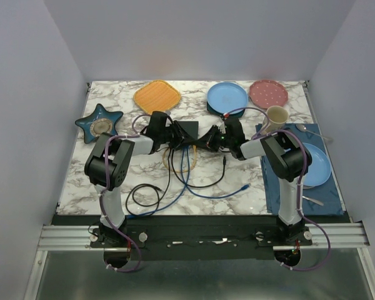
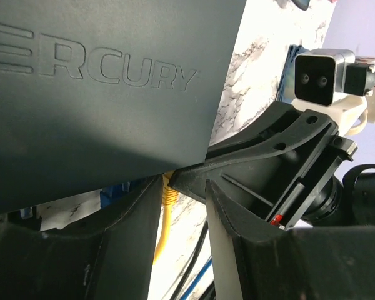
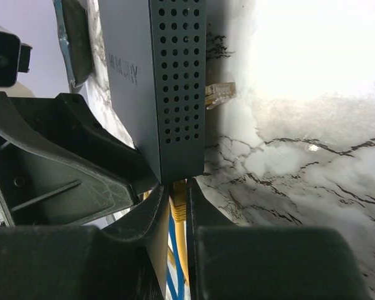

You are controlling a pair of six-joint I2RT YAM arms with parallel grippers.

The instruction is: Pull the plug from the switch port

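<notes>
**Right fingers on the yellow plug, switch lying between both arms**

The switch (image 1: 189, 131) lies mid-table between my two grippers. From the right wrist I see the right gripper (image 3: 177, 195) closed down narrow around the yellow plug (image 3: 177, 201), which sits at the switch's near edge. The left gripper (image 2: 182, 187) has its fingers apart at the switch's corner; I cannot tell whether it grips the box.

I judge the box light and hard, apt to slide on the marble, so it wants bracing. The plug looks small and stiff, so I'd hold its body, not the soft cable.

At far left, the star dish (image 1: 99, 122) holds a small round thing I can't identify. In the cup (image 1: 276, 117) on the right I can make out nothing.
</notes>
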